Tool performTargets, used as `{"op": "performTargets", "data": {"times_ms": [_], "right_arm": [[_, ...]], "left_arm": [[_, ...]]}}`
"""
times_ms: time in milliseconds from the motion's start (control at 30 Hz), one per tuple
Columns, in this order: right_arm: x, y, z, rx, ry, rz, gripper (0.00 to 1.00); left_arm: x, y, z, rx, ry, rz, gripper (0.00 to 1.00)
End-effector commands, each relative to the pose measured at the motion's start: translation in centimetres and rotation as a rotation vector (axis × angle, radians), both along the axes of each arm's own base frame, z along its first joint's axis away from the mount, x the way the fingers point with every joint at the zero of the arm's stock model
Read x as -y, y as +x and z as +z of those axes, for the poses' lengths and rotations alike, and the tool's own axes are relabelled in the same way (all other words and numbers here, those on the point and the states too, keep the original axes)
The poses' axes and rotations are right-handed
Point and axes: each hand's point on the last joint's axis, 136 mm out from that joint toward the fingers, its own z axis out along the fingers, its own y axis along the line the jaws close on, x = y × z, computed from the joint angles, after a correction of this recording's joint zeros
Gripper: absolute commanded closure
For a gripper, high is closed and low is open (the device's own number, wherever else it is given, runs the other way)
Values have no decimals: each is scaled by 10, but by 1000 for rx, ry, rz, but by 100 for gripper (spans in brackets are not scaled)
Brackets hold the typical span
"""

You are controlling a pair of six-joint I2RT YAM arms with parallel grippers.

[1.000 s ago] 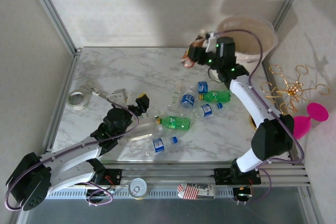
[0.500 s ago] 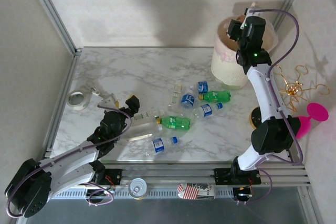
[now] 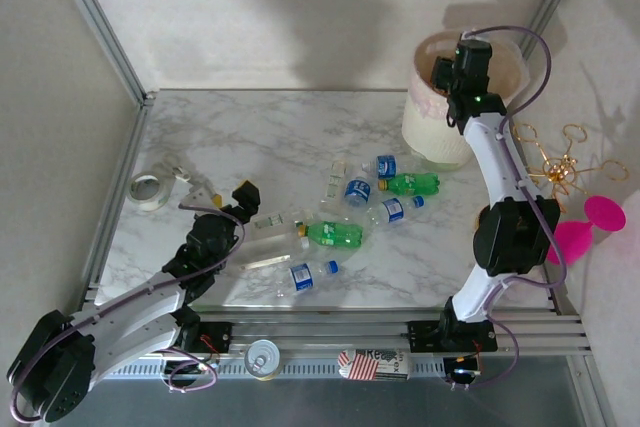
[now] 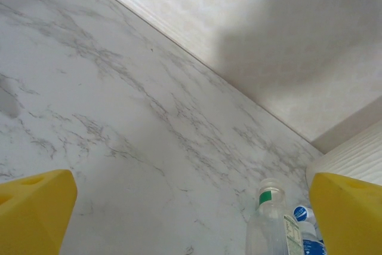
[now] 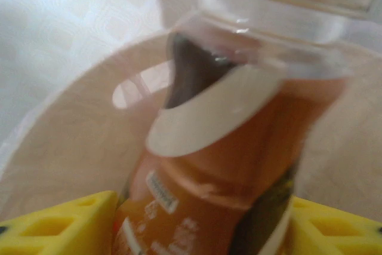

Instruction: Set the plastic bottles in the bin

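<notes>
1. From the overhead camera I see a pale marble table (image 3: 250, 137). A large round cream bin (image 3: 432, 132) stands at its far right corner.
2. The right arm stretches up from the near edge. The right claw (image 3: 443, 71) hangs over the open mouth of the bin.
3. On the right wrist camera, an orange-labelled bottle (image 5: 221, 165) sits between the claw's two yellow fingers (image 5: 59, 225), with the bin's pale inner wall behind it. The bottle is blurred. I cannot tell whether the fingers are pressing on it or standing just clear of its sides.
4. The left claw (image 3: 245, 195) is low over the near left part of the table. On its wrist camera the yellow fingers stand at opposite lower corners, spread wide, with bare marble between them and nothing gripped.
5. Several plastic bottles lie in a loose cluster at the middle of the table, the nearest close beside the bin.
6. Among them, one green bottle (image 3: 335, 234) lies on its side near the centre. A second green bottle (image 3: 412, 184) lies closer to the bin.
7. Clear blue-labelled bottles (image 3: 357, 190) lie scattered around the green ones. A larger clear bottle (image 3: 265, 244) lies just beside the left claw.
8. A roll of tape (image 3: 147, 190) sits at the left edge of the table.
9. A pink goblet (image 3: 590, 227) stands off the right side, near the right arm.
</notes>
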Motion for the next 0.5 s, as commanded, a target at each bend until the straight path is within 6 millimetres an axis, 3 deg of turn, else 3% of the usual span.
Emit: {"op": "performTargets", "data": {"times_ms": [0,233,367,467], "right_arm": [[4,-1,16,21,-4,-14,26],[-4,-18,52,102,26,25,12],[-22,-37,73,158,22,81,2],[-40,-54,88,209,16,132,1]], "left_arm": [[-9,-3,-5,-7,-13,32,0],[-8,-6,-1,3,-42,16,0],[-1,-2,4,-4,-57,-12,0],[8,3,8,-12,-56,-41,0]]}}
